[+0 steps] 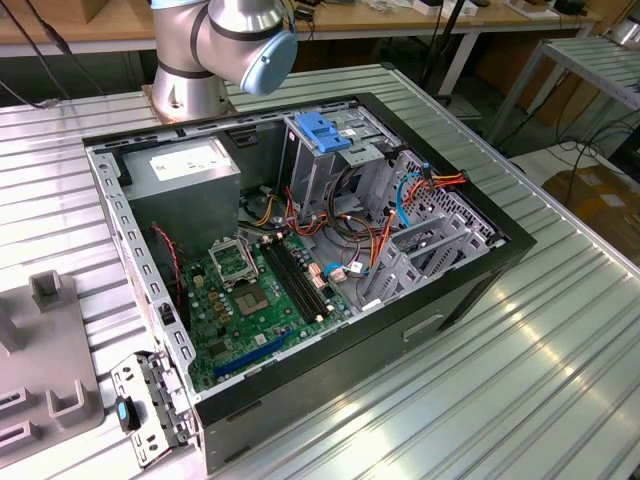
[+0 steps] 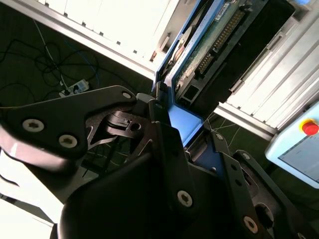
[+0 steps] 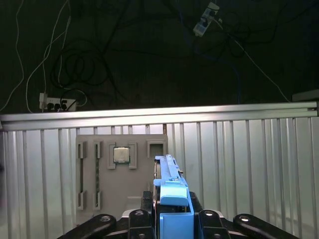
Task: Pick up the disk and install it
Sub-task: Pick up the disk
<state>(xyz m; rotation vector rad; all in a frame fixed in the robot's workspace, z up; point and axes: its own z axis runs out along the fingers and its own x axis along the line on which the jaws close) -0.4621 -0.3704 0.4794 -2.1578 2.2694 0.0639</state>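
Note:
In both wrist views my gripper is shut on the disk, a slim slab framed by a bright blue bracket. In the first wrist view the disk stands edge-on between the black fingers, high above the ribbed metal table. The second wrist view shows the disk's green circuit-board face and blue frame running away from the gripper. In the exterior view the open computer case lies on the table, with the arm's base behind it.
Inside the case are a motherboard, a power supply, a metal cage with a wide blue plate and coloured cables. A grey fixture holding a chip lies on the table. Cables and power strips cover the floor.

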